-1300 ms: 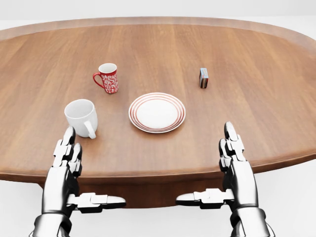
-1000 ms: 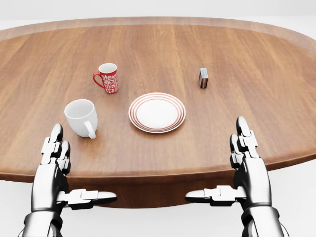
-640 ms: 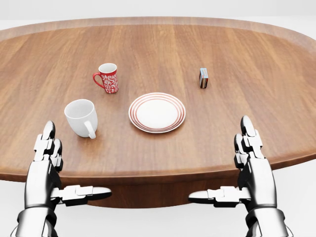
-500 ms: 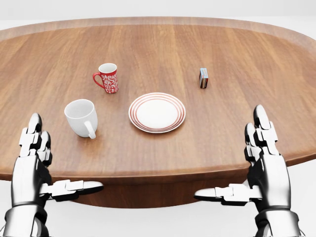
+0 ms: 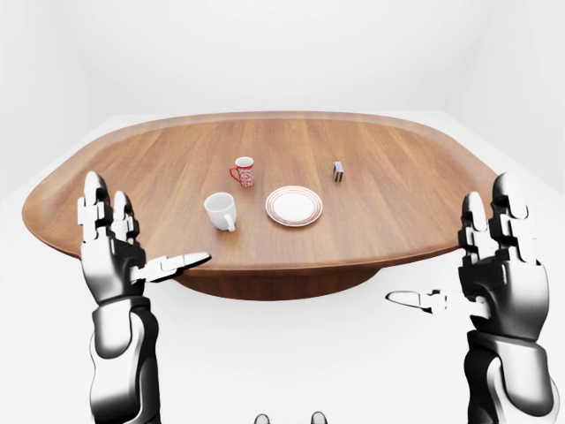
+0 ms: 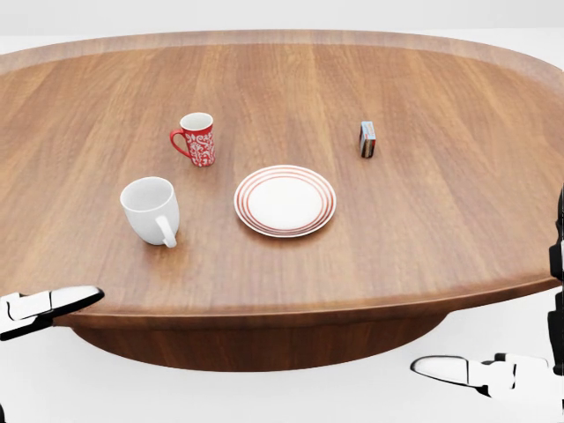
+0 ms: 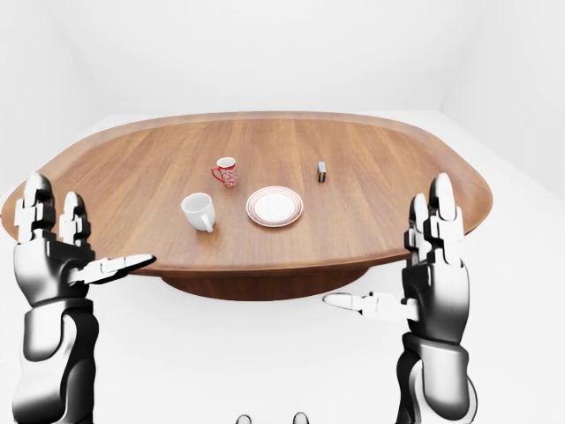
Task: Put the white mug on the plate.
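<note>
The white mug [image 6: 150, 208] stands upright on the wooden table [image 6: 423, 220], its handle turned toward the view's bottom. Just to its right lies the plate [image 6: 285, 200], white with red rings and nothing on it. My left hand [image 5: 146, 231] is open and held up off the table's near edge, to the lower left of the mug and well apart from it. My right hand [image 7: 385, 243] is open too, raised off the near edge at the right. In the head view only the thumbs [image 6: 48, 304] and a sliver of the right hand show.
A red patterned mug [image 6: 197, 138] stands above the white mug in the head view. A small box [image 6: 367, 139] stands upright to the upper right of the plate. White floor and walls surround the oval table.
Both hands have spread outward and away from the table, mostly leaving the head view at its bottom corners. The picture has shifted slightly; mugs, plate and box have not moved on the table.
</note>
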Tool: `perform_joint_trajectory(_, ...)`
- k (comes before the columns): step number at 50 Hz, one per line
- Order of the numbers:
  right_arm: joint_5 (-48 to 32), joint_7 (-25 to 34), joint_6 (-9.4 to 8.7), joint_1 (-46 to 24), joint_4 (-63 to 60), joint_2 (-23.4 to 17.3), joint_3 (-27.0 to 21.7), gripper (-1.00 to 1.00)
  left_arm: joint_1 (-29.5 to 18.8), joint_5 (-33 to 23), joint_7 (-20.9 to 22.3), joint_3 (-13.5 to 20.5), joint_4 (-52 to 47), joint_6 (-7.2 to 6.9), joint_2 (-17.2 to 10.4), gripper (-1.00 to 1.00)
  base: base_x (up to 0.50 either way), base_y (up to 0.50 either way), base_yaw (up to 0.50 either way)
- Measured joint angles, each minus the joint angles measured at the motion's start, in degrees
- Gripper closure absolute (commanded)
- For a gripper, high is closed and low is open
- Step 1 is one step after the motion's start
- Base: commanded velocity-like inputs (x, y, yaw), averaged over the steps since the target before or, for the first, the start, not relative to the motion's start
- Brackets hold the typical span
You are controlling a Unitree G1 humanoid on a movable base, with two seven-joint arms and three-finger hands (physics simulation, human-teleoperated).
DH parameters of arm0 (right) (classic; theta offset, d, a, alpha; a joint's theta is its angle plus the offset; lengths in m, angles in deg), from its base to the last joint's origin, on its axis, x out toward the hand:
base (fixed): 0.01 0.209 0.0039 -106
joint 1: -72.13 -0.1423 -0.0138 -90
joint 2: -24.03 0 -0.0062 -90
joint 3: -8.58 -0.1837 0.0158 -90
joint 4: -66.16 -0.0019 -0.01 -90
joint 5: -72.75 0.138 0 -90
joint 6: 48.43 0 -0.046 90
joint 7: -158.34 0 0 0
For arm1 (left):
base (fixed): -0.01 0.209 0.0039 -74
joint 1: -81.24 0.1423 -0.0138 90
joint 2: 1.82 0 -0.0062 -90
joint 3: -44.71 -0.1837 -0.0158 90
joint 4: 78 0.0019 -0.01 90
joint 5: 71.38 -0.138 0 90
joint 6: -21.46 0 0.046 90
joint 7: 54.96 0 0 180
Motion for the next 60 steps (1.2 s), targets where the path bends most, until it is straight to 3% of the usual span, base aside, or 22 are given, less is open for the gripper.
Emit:
perform_joint_trajectory(23,-1.5,-0.1,0.0,0.8,-0.4,0.5,-1.5,-1.0,-0.1,1.1,-0.8,1.1,-1.3,0.0,-0.6,-1.0,0.0,0.5,0.0)
perform_joint_trajectory(39,-1.4,-0.4,0.0,0.6,1.0,0.4,-1.5,-1.0,0.1,1.2,-1.0,1.2,-1.2,0.0,-0.6,-1.0,0.07,0.01,0.0)
perform_joint_trajectory(60,-1.1,-0.4,0.0,0.4,1.7,0.2,-1.3,-1.0,0.2,1.2,-1.1,1.1,-2.0,0.0,-0.4,-1.0,0.28,0.0,0.0)
